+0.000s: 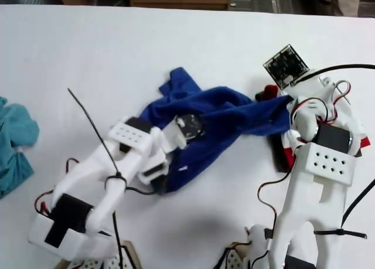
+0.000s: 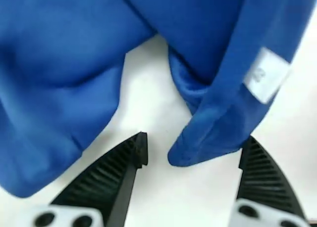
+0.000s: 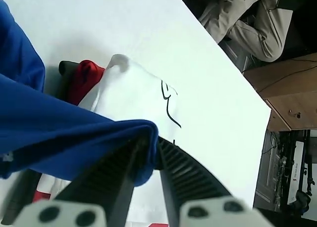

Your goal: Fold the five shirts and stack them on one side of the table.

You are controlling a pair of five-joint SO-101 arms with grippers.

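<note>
blue shirt (image 1: 225, 112) | corner clamped in right tool (image 3: 151, 149) (left tool (image 2: 193, 149) straddles fold)

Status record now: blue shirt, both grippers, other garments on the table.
blue shirt: crumpled mid-table, spread between both grippers, unfolded
left gripper: open, a shirt fold between its fingers
right gripper: shut on the shirt's edge
teal shirt: bunched at the left edge of the table
red, white and black garments: piled by the right gripper
</note>
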